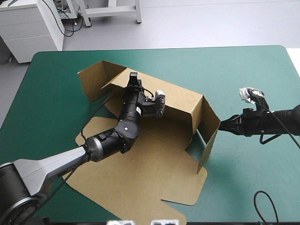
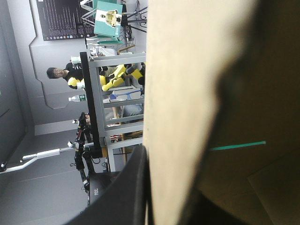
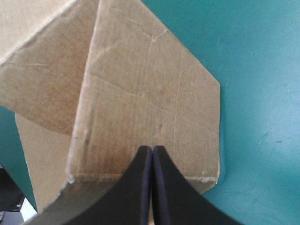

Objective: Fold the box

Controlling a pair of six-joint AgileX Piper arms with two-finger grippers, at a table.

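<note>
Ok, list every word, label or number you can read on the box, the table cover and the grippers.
No text to quote.
On the box: plain brown board, no print or label in any view.
On the teal-green cover: none.
On the left gripper and the right gripper: no readable marking.

Jaws pressed together, tips at the brown box (image 3: 150, 93) flap; teal-green cover (image 3: 258, 70) beside
</note>
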